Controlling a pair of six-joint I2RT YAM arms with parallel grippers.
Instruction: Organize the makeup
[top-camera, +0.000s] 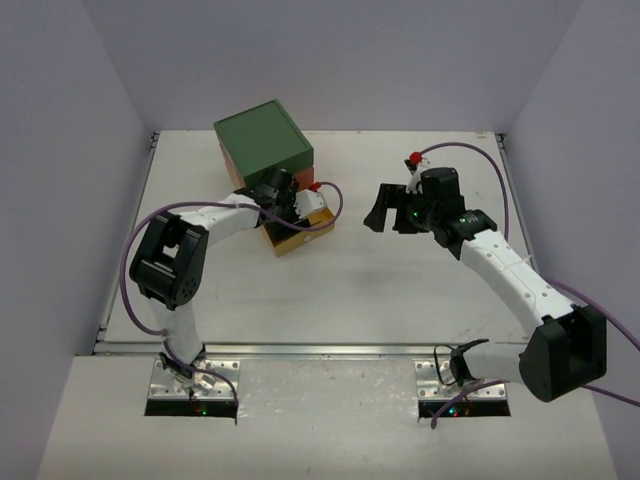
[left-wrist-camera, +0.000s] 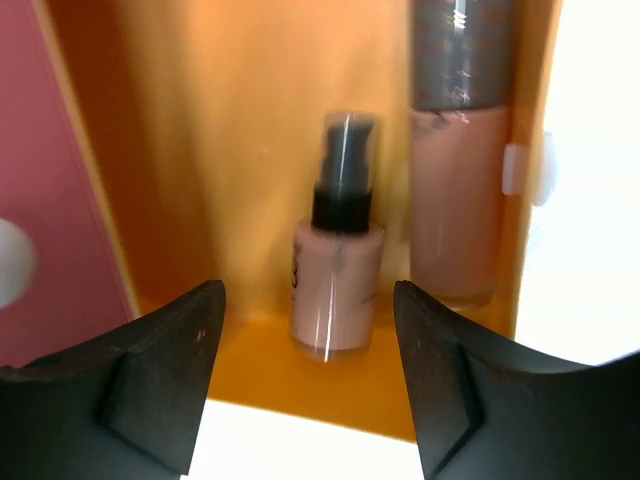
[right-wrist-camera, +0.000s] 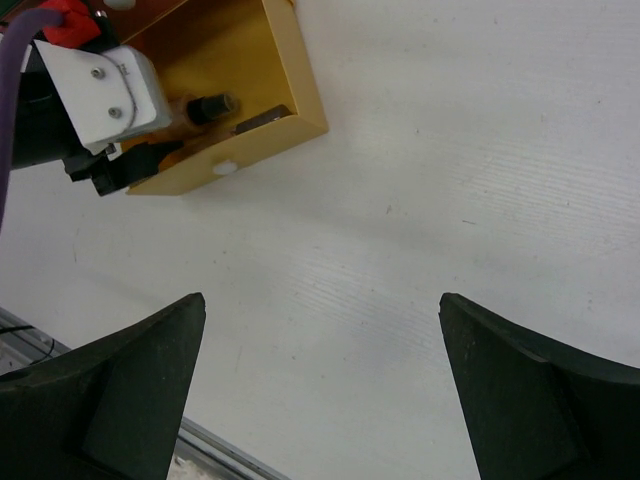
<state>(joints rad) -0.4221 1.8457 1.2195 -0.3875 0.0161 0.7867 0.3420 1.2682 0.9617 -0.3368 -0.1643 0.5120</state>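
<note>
The yellow drawer is pulled out of the green-topped box. My left gripper hangs open over the drawer, holding nothing. In the left wrist view a small pink bottle with a black pump lies inside the drawer, just beyond my open left gripper. A taller pink bottle with a dark grey cap lies beside it, against the drawer wall. My right gripper is open and empty above bare table; it is also open in its wrist view. No palettes are in view.
The right wrist view shows the yellow drawer with a white knob and the left wrist camera mount over it. A pink panel with a white knob borders the drawer. The table's metal front rail runs along the near side.
</note>
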